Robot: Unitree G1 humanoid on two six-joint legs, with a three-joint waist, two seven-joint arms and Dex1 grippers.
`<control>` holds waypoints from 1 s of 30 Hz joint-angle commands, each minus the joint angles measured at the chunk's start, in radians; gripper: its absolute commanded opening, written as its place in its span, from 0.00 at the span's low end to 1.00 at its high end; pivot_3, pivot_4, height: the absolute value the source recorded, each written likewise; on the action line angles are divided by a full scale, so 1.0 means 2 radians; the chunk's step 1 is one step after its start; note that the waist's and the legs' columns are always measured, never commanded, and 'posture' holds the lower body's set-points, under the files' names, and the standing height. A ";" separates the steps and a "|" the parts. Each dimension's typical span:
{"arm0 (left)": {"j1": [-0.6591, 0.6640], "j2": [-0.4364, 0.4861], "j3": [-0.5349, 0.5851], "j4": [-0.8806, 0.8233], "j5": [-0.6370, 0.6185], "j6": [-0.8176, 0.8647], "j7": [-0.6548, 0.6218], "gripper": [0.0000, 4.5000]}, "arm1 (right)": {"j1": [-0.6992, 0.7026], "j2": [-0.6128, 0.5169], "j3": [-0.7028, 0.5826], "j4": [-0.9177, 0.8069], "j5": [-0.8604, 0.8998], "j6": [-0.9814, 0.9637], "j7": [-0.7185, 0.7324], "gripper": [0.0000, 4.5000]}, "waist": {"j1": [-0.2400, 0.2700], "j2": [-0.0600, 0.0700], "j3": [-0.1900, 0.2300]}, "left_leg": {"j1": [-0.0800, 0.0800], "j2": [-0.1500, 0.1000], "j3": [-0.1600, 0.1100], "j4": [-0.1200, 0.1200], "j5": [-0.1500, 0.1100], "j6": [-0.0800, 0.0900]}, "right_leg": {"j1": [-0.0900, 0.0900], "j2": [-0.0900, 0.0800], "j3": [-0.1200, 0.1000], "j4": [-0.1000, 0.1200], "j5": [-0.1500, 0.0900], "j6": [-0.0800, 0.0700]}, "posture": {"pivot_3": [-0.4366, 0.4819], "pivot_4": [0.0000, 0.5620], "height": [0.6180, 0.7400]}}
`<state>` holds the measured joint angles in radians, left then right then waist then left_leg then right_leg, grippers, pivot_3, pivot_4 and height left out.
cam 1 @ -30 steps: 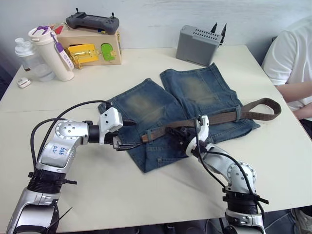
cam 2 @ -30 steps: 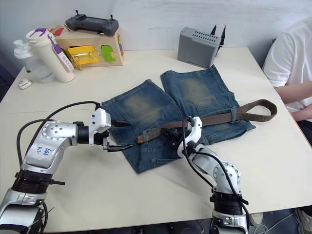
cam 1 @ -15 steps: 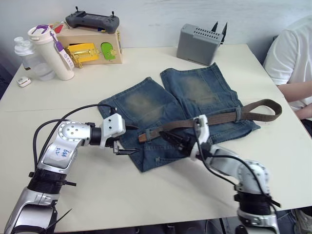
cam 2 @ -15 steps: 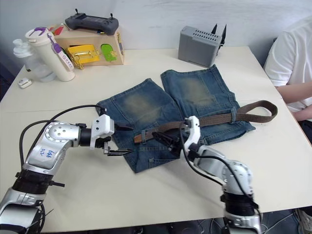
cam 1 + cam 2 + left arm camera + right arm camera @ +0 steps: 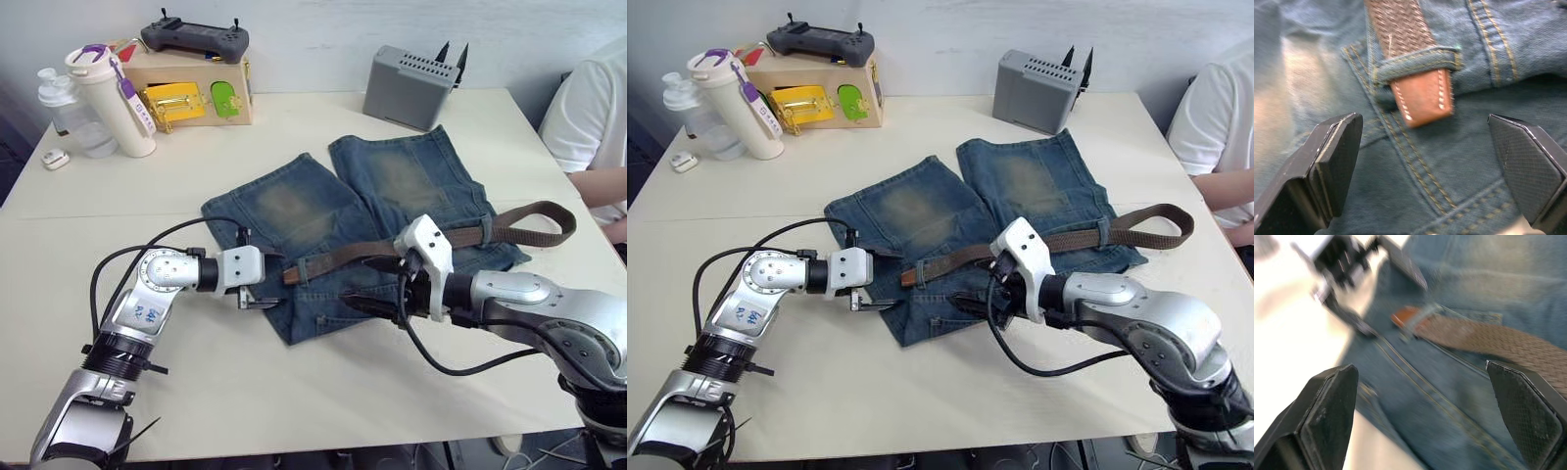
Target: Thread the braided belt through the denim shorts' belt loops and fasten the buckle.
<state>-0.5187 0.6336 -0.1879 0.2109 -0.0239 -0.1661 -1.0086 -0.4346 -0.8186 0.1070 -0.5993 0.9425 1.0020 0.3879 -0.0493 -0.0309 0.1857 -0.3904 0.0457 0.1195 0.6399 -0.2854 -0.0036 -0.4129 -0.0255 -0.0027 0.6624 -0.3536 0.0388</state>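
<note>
The denim shorts (image 5: pixel 294 211) lie flat mid-table, waistband toward me. The braided belt (image 5: pixel 343 257) runs along the waistband under a belt loop (image 5: pixel 484 233) and curls back at the right (image 5: pixel 554 220). Its tan tip (image 5: pixel 1422 98) pokes out of a belt loop (image 5: pixel 1415 61) at the left end. My left gripper (image 5: pixel 266 282) is open, its fingers (image 5: pixel 1334 147) spread either side of that tip, just short of it. My right gripper (image 5: pixel 370 284) is open over the waistband, right of the tip, holding nothing. The buckle is hidden.
A grey box (image 5: pixel 411 86) stands behind the shorts. At the back left are a wooden box (image 5: pixel 196 88) with a controller on top, and bottles (image 5: pixel 108 98). A person in a white shirt (image 5: pixel 593 127) sits at the right edge.
My right gripper has opened and let go of the belt, and its arm now reaches in higher from the right. My left gripper has moved lower and turned a little.
</note>
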 commanded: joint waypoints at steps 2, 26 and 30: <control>-0.020 -0.009 0.013 0.014 0.011 -0.059 0.029 1.00 | -0.006 -0.014 -0.002 -0.016 -0.056 -0.030 0.027 0.98 | 0.000 0.000 0.000 | 0.000 0.000 0.000 0.002 0.000 0.000 | 0.000 0.000 0.000 0.000 0.000 0.000 | 0.48 0.27 0.96; -0.024 -0.029 -0.008 0.097 0.083 -0.230 0.121 0.27 | -0.012 0.015 -0.020 0.013 -0.120 -0.022 0.037 1.00 | 0.010 0.000 0.000 | 0.000 0.000 0.000 0.006 -0.001 0.001 | 0.001 0.000 0.000 0.005 0.000 0.000 | 0.48 0.27 0.96; -0.024 -0.030 -0.009 0.096 0.088 -0.238 0.127 0.01 | -0.013 0.015 -0.018 0.016 -0.129 -0.020 0.041 1.00 | 0.010 0.000 0.000 | 0.000 0.000 0.000 0.007 0.000 0.001 | 0.001 0.000 0.000 0.006 0.000 0.000 | 0.48 0.27 0.96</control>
<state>-0.5684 0.5735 -0.2073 0.4128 0.1469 -0.6196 -0.7751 -0.4457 -0.7918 0.1038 -0.5494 0.6978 0.9630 0.4601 -0.0294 -0.0309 0.1857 -0.3899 0.0462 0.1192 0.6534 -0.2863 -0.0015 -0.4115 -0.0262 -0.0030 0.6743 -0.3529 0.0391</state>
